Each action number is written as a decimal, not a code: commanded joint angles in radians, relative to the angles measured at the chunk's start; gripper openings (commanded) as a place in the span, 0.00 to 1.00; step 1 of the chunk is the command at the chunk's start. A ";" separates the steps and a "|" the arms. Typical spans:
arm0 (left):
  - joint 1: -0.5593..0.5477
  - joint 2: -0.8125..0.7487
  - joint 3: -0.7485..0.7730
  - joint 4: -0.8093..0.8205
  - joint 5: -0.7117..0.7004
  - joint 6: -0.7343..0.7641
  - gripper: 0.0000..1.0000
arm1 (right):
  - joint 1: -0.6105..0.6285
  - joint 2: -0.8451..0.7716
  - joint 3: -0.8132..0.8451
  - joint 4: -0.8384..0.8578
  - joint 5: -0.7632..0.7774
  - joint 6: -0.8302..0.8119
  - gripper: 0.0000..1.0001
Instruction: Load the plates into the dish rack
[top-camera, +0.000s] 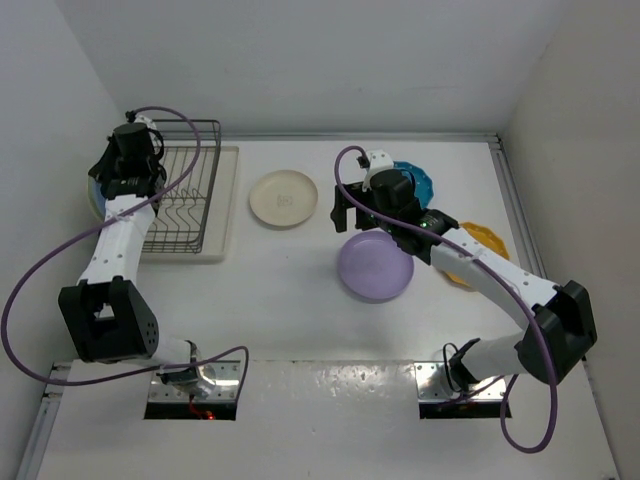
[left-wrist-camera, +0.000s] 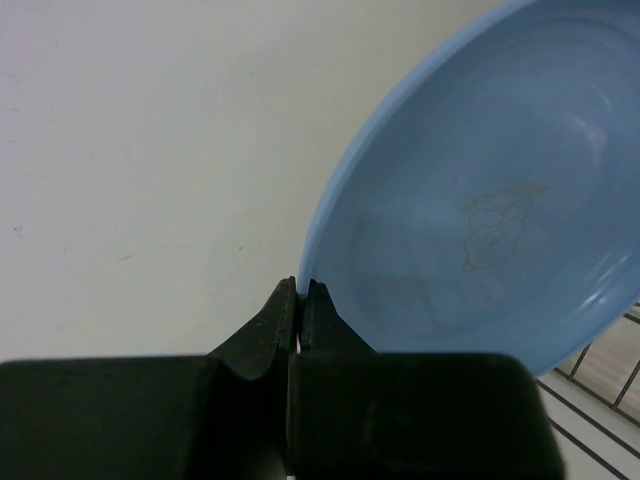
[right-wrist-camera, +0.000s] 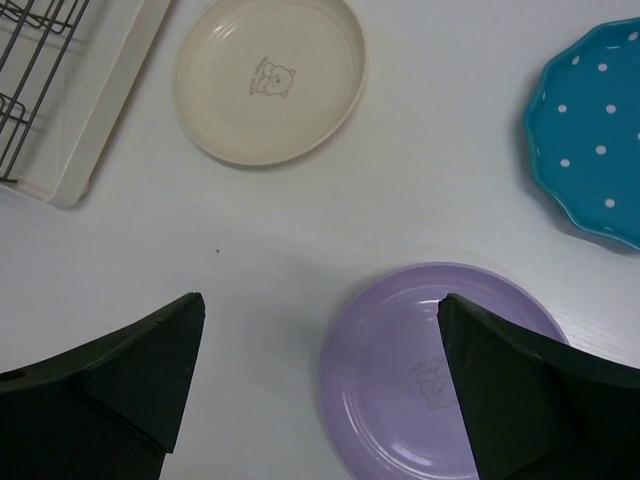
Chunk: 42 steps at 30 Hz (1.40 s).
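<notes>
My left gripper (left-wrist-camera: 300, 290) is shut on the rim of the light blue plate (left-wrist-camera: 480, 220), holding it tilted at the left end of the dish rack (top-camera: 185, 185). In the top view that plate (top-camera: 94, 196) shows only as a sliver behind the left arm. My right gripper (right-wrist-camera: 320, 300) stands wide open above the table, over the left rim of the lavender plate (right-wrist-camera: 420, 390), with nothing between its fingers. The cream plate (right-wrist-camera: 270, 75) lies flat between the rack and the right gripper (top-camera: 352, 222). The teal dotted plate (right-wrist-camera: 590, 130) lies to the right.
The rack's beige tray base (right-wrist-camera: 110, 100) reaches toward the cream plate (top-camera: 283, 198). An orange-yellow plate (top-camera: 482, 250) lies partly under the right arm, near the right wall. Walls close in the table on the left, back and right.
</notes>
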 joint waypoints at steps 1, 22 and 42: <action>0.011 -0.013 -0.032 0.157 -0.055 0.039 0.00 | -0.003 -0.011 0.032 -0.004 0.012 -0.022 1.00; 0.011 0.042 -0.035 0.105 -0.040 -0.026 0.00 | -0.009 -0.003 0.020 0.004 0.029 -0.044 1.00; -0.010 0.093 0.026 0.096 -0.129 -0.099 0.00 | -0.021 -0.029 -0.010 0.004 0.044 -0.047 1.00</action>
